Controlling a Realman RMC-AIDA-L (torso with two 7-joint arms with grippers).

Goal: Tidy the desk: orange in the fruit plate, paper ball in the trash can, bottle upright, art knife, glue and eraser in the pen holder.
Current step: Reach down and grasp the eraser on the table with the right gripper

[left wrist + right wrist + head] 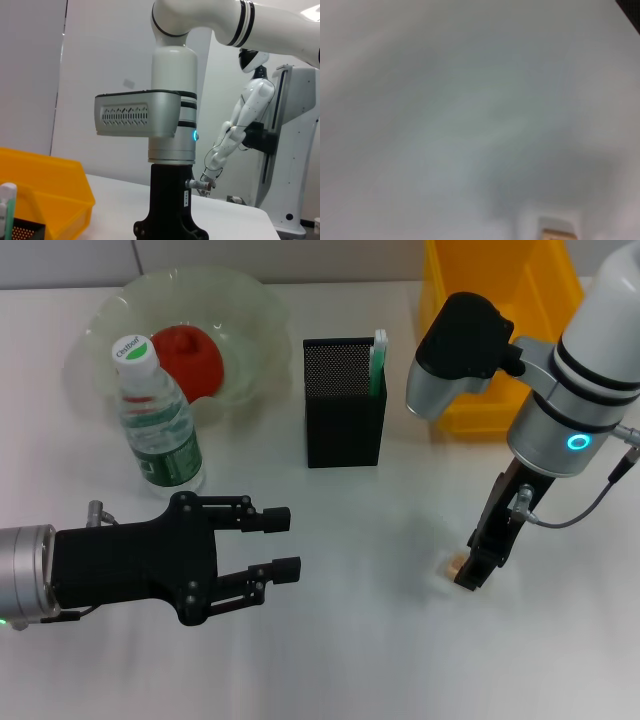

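The orange (190, 360), reddish, lies in the pale green fruit plate (250, 300) at the back left. The bottle (160, 415) stands upright in front of the plate. In the black mesh pen holder (345, 405) stands a green and white tool (379, 362); I cannot tell whether it is the art knife or the glue. The small eraser (447, 568) lies on the table at the front right, and it also shows in the right wrist view as the eraser (559, 227). My right gripper (470, 572) points down right at it. My left gripper (285, 543) hovers open at the front left. The paper ball is out of view.
A yellow bin (540, 300) stands at the back right, behind my right arm (560, 410). In the left wrist view the right arm (170, 150) fills the middle, with the yellow bin (45, 185) and the pen holder's corner (25, 232) low at one side.
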